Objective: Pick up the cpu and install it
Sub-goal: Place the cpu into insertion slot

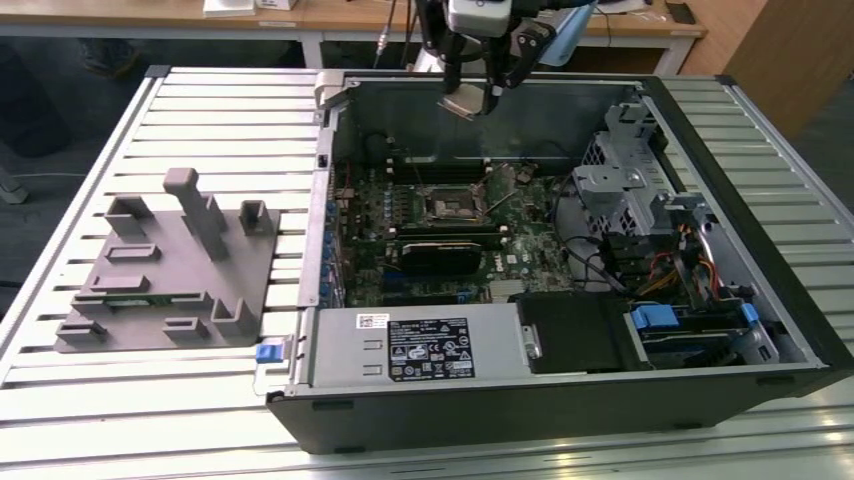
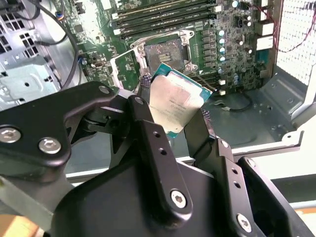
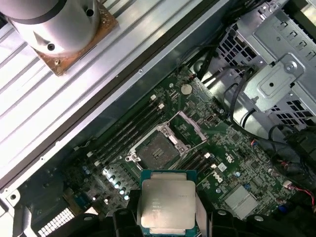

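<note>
One cpu: square, pale silvery lid, thin green rim, faint print on top, tilted. The black end effector clamps it by two opposite edges. It hangs in the air over the open computer case, above the motherboard, clear of the dark socket.

Exterior view high; both wrist views over socket

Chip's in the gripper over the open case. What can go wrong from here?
1. The chip looks tilted between the fingers, held by its edges; it may slip or meet the socket skewed.
2. The socket's raised metal frame stands well below it; chip or fingers may catch it.
</note>
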Tool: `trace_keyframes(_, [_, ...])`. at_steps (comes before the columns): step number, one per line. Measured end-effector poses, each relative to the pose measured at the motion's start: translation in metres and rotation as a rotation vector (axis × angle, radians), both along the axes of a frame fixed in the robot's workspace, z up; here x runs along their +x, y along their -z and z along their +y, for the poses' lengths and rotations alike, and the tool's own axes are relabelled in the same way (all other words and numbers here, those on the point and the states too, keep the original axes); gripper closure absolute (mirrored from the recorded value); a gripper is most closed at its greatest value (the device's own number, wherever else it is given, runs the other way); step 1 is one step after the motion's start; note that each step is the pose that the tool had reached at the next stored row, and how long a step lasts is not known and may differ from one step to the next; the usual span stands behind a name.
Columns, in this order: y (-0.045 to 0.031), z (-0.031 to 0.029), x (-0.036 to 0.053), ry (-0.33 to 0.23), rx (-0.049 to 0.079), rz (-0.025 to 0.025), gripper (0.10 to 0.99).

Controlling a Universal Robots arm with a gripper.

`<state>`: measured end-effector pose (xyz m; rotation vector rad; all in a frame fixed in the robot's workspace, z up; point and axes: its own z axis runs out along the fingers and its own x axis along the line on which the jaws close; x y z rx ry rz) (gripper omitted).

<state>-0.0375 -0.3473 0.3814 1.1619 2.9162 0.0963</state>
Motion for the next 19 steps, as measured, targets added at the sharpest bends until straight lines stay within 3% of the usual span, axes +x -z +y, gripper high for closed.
trace_keyframes(19, [0.0017,0.0014,-0.0002,0.222,0.0,-0.0001,0.561])
